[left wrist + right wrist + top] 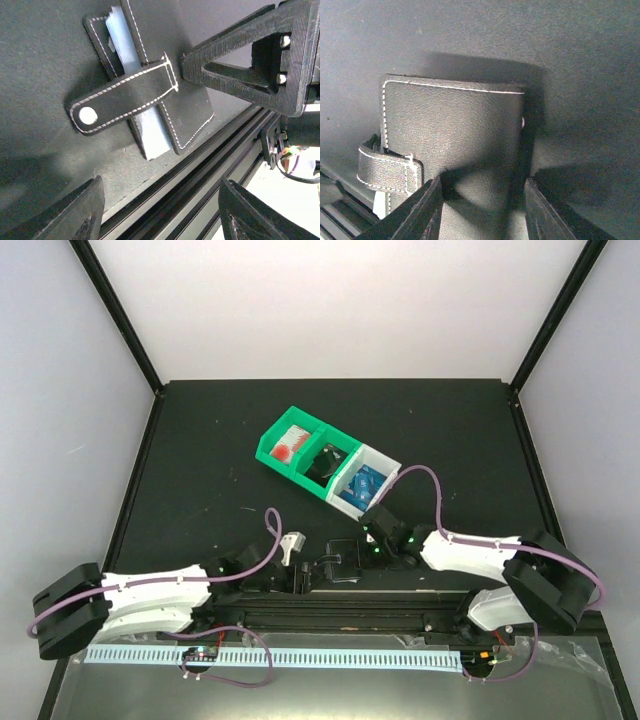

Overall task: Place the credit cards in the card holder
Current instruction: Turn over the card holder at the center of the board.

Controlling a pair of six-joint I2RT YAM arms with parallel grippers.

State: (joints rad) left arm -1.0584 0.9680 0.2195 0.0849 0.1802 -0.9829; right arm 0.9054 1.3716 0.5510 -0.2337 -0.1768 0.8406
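The black card holder (pixel 340 561) lies near the table's front edge, between my two grippers. In the left wrist view it (pixel 186 111) lies partly open, with its strap (pixel 125 97) across it and pale inner sleeves (pixel 150 132) showing. My left gripper (pixel 161 192) is open and empty, just short of it over the front rail. My right gripper (pixel 482 187) is open, its fingers straddling the holder's black cover (pixel 450 125); one of its fingers (pixel 240 65) rests at the holder's edge. Blue credit cards (pixel 365 483) lie in the white bin (pixel 388 466).
A green bin (pixel 275 430) joined to the white one stands behind the holder; it holds a red-and-white item (pixel 291 445) and a dark item (pixel 326 462). An aluminium rail (pixel 340 612) runs along the front edge. Black frame posts stand at the back corners.
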